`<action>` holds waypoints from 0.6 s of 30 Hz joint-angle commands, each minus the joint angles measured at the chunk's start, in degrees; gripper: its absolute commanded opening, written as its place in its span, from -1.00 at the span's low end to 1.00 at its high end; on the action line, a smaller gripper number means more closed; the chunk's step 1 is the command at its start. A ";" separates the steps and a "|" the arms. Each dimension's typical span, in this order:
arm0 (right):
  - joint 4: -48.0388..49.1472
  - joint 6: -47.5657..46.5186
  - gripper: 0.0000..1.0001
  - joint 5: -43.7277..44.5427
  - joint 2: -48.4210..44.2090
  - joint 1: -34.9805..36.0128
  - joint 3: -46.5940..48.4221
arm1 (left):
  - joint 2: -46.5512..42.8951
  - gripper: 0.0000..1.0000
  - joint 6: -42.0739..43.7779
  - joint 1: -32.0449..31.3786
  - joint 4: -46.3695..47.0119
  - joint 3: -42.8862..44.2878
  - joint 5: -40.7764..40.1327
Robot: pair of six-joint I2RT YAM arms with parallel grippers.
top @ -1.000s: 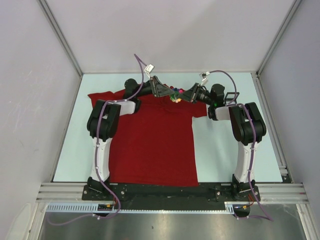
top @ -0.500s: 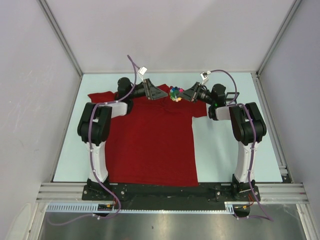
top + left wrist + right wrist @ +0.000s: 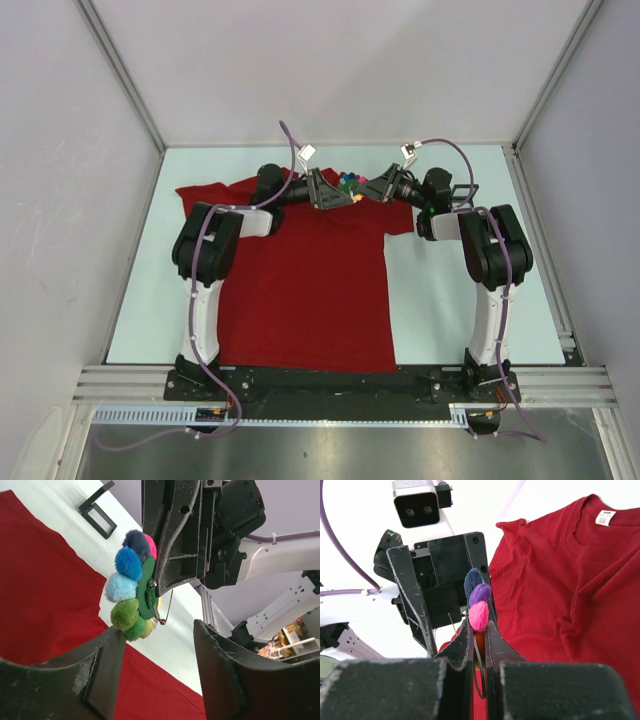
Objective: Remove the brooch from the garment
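The dark-red garment [image 3: 300, 280] lies flat on the table, neck at the far side. My right gripper [image 3: 360, 189] is shut on the brooch [image 3: 349, 183], a cluster of coloured pom-pom beads, at the neck edge. In the right wrist view the pink and purple beads [image 3: 479, 605] stick out between the fingers [image 3: 465, 642]. In the left wrist view the brooch [image 3: 129, 587] hangs from the right gripper well above the cloth [image 3: 40, 580], its pin swung open. My left gripper [image 3: 159, 630] is open and empty, its jaws just below and beside the brooch.
The white neck label [image 3: 606, 517] shows inside the collar. A small black bracket [image 3: 97, 512] stands on the pale table beyond the shirt. Grey walls enclose the table on three sides. The right arm's upright links [image 3: 490, 260] stand right of the shirt.
My left gripper swung left away from the brooch, then came back right and now sits open beside it. The right gripper has kept hold of the brooch and raised it slightly.
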 commanded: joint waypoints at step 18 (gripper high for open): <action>0.54 -2.29 -1.00 -1.42 -1.05 1.48 2.07 | 1.33 -0.16 -3.33 0.04 6.20 3.48 -0.16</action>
